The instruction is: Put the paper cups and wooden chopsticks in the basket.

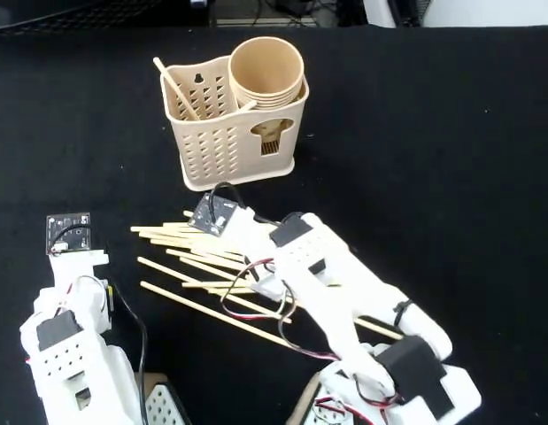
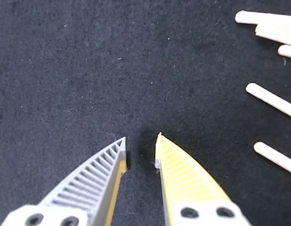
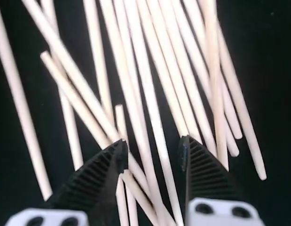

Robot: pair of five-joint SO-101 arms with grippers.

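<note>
Right wrist view, right hand (image 3: 151,150) (parted) over chopsticks (image 3: 145,84), dark table (image 3: 277,47) alongside

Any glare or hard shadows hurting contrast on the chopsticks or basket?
High view: soft, even light, no glare on the basket or paper cups; the pale chopsticks stand out on the black tabletop. Left wrist view: a small dark shadow at the left gripper tips. Right wrist view: no hot spots on the chopsticks; the right gripper has black fingers that nearly merge with the tabletop.
</note>
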